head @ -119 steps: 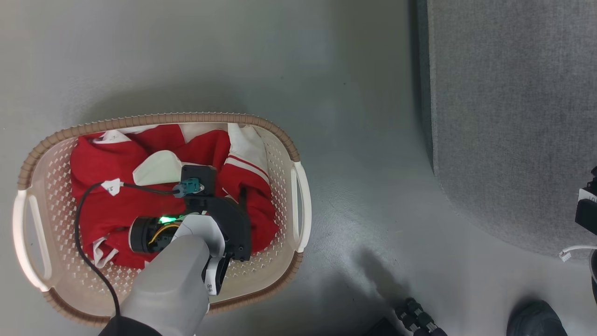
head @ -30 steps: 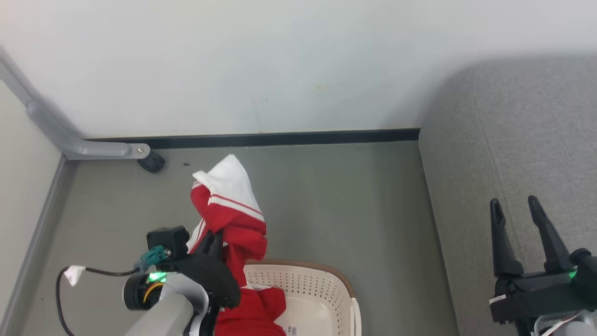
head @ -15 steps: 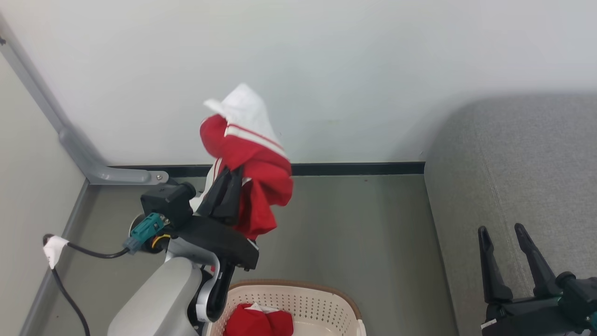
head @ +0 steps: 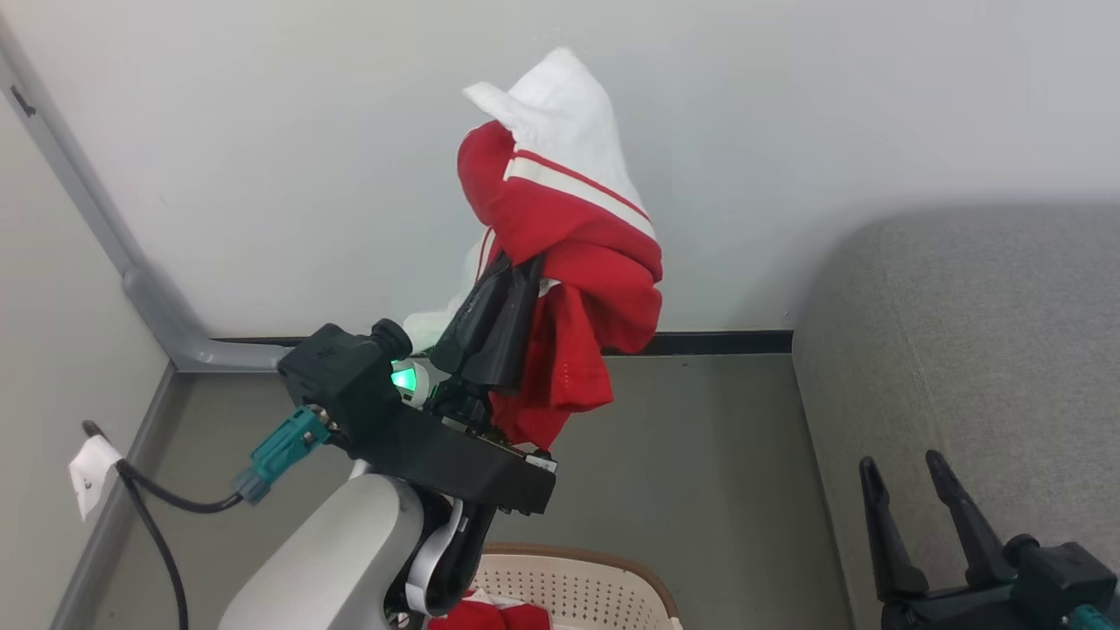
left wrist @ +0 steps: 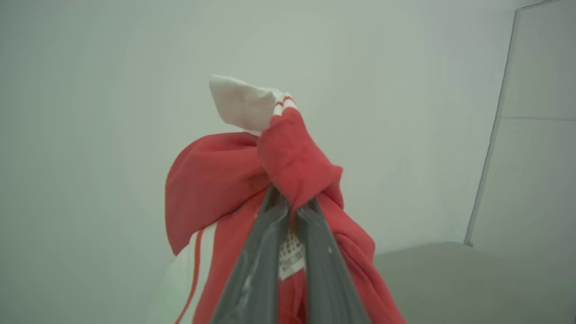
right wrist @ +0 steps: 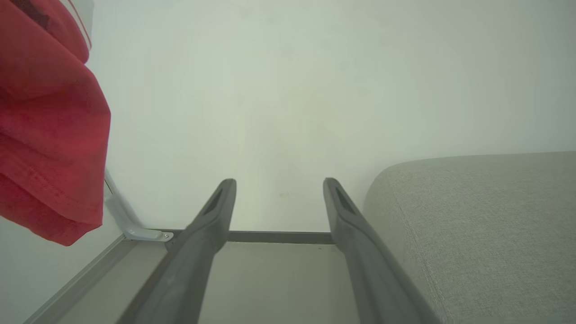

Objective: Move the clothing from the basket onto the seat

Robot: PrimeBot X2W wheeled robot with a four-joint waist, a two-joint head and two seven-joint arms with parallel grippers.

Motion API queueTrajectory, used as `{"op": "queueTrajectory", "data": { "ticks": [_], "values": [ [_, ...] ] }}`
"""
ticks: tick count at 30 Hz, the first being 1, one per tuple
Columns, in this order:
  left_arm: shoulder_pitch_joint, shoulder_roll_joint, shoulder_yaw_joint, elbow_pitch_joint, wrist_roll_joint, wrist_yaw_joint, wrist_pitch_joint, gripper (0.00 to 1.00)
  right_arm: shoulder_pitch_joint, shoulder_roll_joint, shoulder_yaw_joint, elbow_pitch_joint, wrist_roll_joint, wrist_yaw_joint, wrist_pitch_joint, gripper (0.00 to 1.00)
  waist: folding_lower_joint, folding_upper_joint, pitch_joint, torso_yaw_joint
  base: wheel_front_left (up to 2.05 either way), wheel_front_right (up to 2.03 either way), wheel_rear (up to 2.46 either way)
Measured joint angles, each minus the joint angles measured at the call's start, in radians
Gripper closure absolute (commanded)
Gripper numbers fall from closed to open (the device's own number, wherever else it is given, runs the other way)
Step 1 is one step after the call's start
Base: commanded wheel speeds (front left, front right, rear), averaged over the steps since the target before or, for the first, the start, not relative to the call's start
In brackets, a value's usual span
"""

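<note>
a plain white wall (head: 262, 131) takes up the upper part of the head view. along its foot runs a black baseboard strip (head: 717, 341), and below that lies a smooth grey-green floor (head: 700, 455). a grey metal brace (head: 131, 280) slants down the wall from the upper left, bends near the floor and runs flat along the baseboard strip. in the right wrist view its flat end (right wrist: 144, 234) shows a small screw head. left of the brace stands a pale beige side panel (head: 52, 350), meeting the floor at a grey edge strip. in the left wrist view a pale upright panel (left wrist: 531, 180) at the right has a thin grey edge and a faint horizontal seam.
</note>
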Motion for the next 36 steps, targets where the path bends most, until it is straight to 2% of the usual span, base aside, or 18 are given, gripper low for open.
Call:
{"op": "queueTrajectory", "data": {
  "ticks": [2, 9, 17, 27, 36],
  "values": [
    [0.0, -0.003, -0.023, -0.03, 0.003, -0.017, 0.0, 1.0, 0.015, 0.004, 0.017, -0.003, 0.0, 0.003, 0.004, 0.0, 0.0, 0.0001, -0.004, -0.002, 0.0, 0.0, 0.0],
    [0.001, -0.008, -0.063, -0.084, 0.005, -0.018, 0.0, 1.0, 0.027, 0.012, 0.074, -0.03, -0.001, 0.033, 0.02, 0.0, 0.0, 0.0, -0.02, -0.003, 0.0, 0.0, 0.0],
    [0.018, -0.016, -0.11, -0.116, 0.02, -0.036, 0.027, 1.0, 0.019, 0.017, 0.167, -0.06, -0.004, 0.107, 0.04, 0.0, 0.0, 0.0, -0.03, 0.014, 0.0, 0.0, 0.0],
    [0.039, -0.02, -0.148, -0.14, 0.016, -0.045, 0.063, 1.0, -0.081, 0.003, 0.223, -0.068, -0.01, 0.14, 0.074, 0.0, 0.0, 0.0, -0.045, 0.047, 0.0, 0.0, 0.0],
    [0.04, -0.017, -0.163, -0.157, 0.011, -0.052, 0.083, 1.0, -0.169, -0.011, 0.285, -0.051, -0.008, 0.151, 0.1, 0.0, 0.0, 0.0, -0.049, 0.071, 0.0, 0.0, 0.0]
  ]
}}
